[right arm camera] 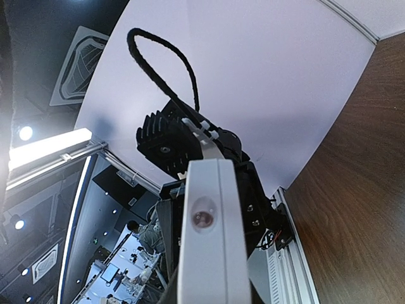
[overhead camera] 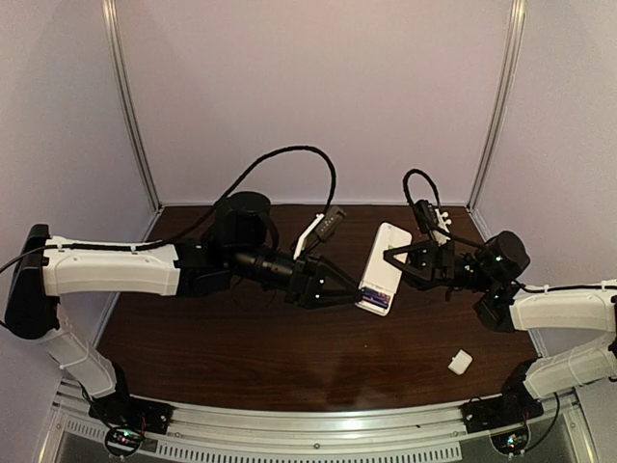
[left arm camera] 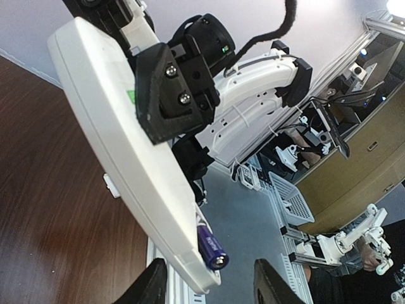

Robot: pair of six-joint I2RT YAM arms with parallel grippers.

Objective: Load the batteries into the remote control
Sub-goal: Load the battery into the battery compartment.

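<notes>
Your right gripper [overhead camera: 397,258] is clamped shut on the remote control [overhead camera: 381,275], which it holds above the dark table [overhead camera: 241,347], roughly midway between the two arms. From overhead the remote is a white slab with a purple-blue patch at its near end, and you cannot make out much more than that. The left wrist camera fills in the rest. It shows the remote [left arm camera: 107,107] tilted in the air, with one black finger [left arm camera: 168,95] of the right gripper pressed flat against its broad white face. It also shows a battery [left arm camera: 212,244] lying in the open end with its metal tip poking out. Only that one battery can be made out for certain. Your left gripper [left arm camera: 209,288] sits just to the left of that end. Its fingers [left arm camera: 149,286] are spread apart and hold nothing, and the battery end is in line with the gap between them. The overhead view confirms that the left gripper [overhead camera: 349,291] reaches right up to the remote's near end. The right wrist camera looks along the remote [right arm camera: 212,253] edge-on and shows the small round window at its far end, but the battery is hidden from there. A small white cover [overhead camera: 460,362] lies on the table near the right arm, well apart from the remote.
</notes>
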